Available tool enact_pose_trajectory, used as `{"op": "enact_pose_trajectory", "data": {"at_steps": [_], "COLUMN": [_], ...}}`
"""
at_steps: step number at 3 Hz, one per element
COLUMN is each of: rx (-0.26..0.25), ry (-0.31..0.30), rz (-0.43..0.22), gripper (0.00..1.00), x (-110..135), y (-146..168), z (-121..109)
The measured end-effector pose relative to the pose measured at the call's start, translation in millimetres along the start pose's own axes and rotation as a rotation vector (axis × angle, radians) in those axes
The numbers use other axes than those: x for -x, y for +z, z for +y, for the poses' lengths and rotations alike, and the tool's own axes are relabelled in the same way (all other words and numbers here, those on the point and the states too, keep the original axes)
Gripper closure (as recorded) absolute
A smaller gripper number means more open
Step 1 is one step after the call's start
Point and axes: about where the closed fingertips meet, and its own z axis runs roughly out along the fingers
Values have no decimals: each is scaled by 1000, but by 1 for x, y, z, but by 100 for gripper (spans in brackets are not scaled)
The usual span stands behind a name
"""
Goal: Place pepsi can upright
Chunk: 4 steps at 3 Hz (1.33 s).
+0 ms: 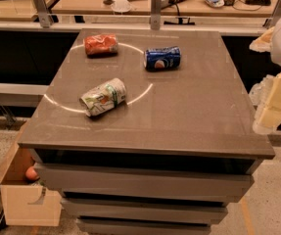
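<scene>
The pepsi can (pixel 162 58) is dark blue with a round logo and lies on its side on the grey table top (pixel 199 111), right of centre towards the back, its silver top facing left. My gripper (pixel 272 106) shows as a pale, cream-coloured shape at the right edge of the camera view, off the table's right side and well to the right of the can, touching nothing.
An orange-red can (pixel 101 44) lies on its side at the back left. A larger white-and-green can (pixel 103 97) lies on its side at the front left. An open cardboard box (pixel 25 190) stands on the floor at the left. Desks stand behind a rail (pixel 155 4).
</scene>
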Motion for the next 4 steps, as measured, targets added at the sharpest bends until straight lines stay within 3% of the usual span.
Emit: {"op": "enact_pose_trajectory", "data": {"at_steps": [1, 2, 3, 4], "rx": [0, -21, -63, -61], "ry": [0, -35, -80, -116], "rz": [0, -23, -70, -112], "gripper": [0, 0, 0, 0], "x": [0, 15, 38, 57], "y": [0, 0, 11, 37], "z": [0, -20, -65, -106]}}
